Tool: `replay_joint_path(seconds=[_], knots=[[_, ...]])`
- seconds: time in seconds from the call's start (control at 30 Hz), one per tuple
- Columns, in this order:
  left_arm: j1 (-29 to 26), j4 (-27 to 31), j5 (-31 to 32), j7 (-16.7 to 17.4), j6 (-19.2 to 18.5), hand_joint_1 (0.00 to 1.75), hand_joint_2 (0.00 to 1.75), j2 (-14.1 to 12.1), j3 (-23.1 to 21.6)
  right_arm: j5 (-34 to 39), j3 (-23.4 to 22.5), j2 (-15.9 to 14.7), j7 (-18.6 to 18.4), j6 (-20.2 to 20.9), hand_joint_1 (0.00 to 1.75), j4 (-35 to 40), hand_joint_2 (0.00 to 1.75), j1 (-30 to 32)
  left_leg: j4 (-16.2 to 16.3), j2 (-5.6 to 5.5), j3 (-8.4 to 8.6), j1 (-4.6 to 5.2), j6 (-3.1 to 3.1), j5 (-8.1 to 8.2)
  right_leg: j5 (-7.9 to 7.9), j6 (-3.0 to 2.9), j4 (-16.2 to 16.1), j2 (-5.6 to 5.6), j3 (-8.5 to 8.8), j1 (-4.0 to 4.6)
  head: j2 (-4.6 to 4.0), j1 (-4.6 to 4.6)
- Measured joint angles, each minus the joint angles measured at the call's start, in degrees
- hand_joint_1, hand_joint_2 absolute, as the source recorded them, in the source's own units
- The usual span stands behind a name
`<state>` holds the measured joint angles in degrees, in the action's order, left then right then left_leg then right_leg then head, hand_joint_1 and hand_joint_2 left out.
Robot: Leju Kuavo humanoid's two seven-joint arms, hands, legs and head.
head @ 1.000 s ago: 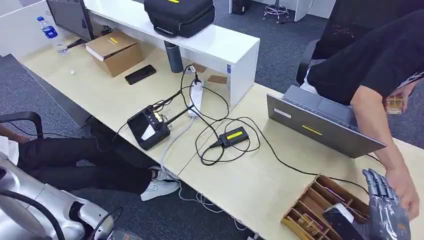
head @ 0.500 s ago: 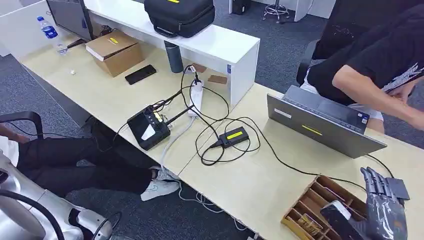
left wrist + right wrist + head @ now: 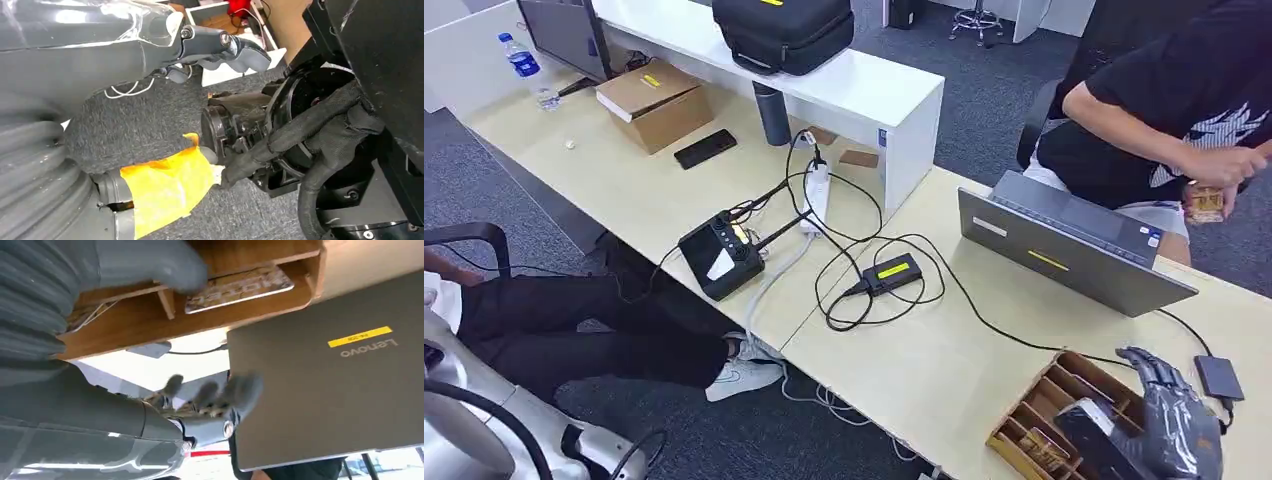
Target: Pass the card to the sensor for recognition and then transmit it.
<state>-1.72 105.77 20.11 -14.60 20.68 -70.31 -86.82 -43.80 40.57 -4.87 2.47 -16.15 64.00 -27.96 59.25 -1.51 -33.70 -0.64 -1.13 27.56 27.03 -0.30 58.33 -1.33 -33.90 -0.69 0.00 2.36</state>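
A patterned card (image 3: 239, 288) lies flat in a compartment of the wooden divided tray (image 3: 1034, 405) at the desk's near right corner. My right hand (image 3: 1172, 420) hovers over that tray with its fingers (image 3: 215, 390) spread and bent downward. Its thumb (image 3: 150, 262) sits over a divider beside the card, and it holds nothing. The small grey sensor (image 3: 1219, 378) lies on the desk just beyond the hand, on a black cable. My left hand (image 3: 225, 47) hangs low beside my body, holding nothing.
A grey laptop (image 3: 1064, 245) stands open behind the tray. A seated person at the far right holds a small patterned thing (image 3: 1206, 203). Cables, a black adapter (image 3: 892, 272), a controller (image 3: 721, 255) and a power strip lie mid-desk. The desk edge runs just left of the tray.
The person's arm has pulled back from the tray to the upper right. My right hand has tipped its fingers down over the tray, uncovering the grey sensor behind it.
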Motion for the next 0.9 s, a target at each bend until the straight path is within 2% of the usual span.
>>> replay_joint_path(seconds=[0.13, 0.47, 0.6, 0.63, 0.9], knots=[[0.4, 0.0, -0.3, 0.1, 0.4, 0.0, 1.75, 0.1, -0.7, 0.5, 0.4, 0.5, 0.2, 0.3, 1.47, -0.2, 1.75, 0.0, 0.0, 0.0, 0.0, 0.0, 0.0, 0.0, 0.0, 0.0, 0.0, 0.0, 0.0, 0.0, 0.0, 0.0], [1.0, 0.0, -1.3, 0.1, 1.0, 0.0, 1.75, 0.6, -1.5, 1.5, 0.9, 1.6, 0.7, 1.0, 1.57, -0.5, 1.75, -0.8, 0.0, 0.0, 0.01, 0.0, 0.0, 0.0, 0.0, 0.0, 0.0, 0.0, 0.01, 0.0, 0.0, 0.0], [1.0, 0.0, -1.6, 0.1, 1.1, 0.0, 1.75, 0.6, -1.8, 1.6, 1.2, 1.7, 0.7, 1.1, 1.55, -0.5, 1.75, -0.9, 0.0, 0.0, 0.01, 0.0, 0.0, 0.0, 0.0, 0.0, 0.0, 0.0, 0.0, 0.0, 0.0, 0.0], [1.0, 0.0, -1.7, 0.1, 1.1, 0.0, 1.75, 0.7, -1.9, 1.7, 1.3, 1.7, 0.7, 1.0, 1.61, -0.5, 1.75, -0.9, 0.0, 0.01, 0.01, 0.0, 0.0, 0.0, 0.0, 0.0, 0.0, 0.0, 0.0, 0.0, 0.0, 0.0], [0.7, 0.0, -4.0, 0.6, 2.4, 0.0, 1.75, 1.4, -2.4, 1.5, 1.5, 1.7, 0.2, 0.4, 1.61, 0.8, 1.75, -1.9, 0.0, 0.01, 0.01, 0.0, 0.0, 0.0, 0.0, 0.0, 0.0, -0.01, 0.0, 0.0, 0.0, 0.0]])
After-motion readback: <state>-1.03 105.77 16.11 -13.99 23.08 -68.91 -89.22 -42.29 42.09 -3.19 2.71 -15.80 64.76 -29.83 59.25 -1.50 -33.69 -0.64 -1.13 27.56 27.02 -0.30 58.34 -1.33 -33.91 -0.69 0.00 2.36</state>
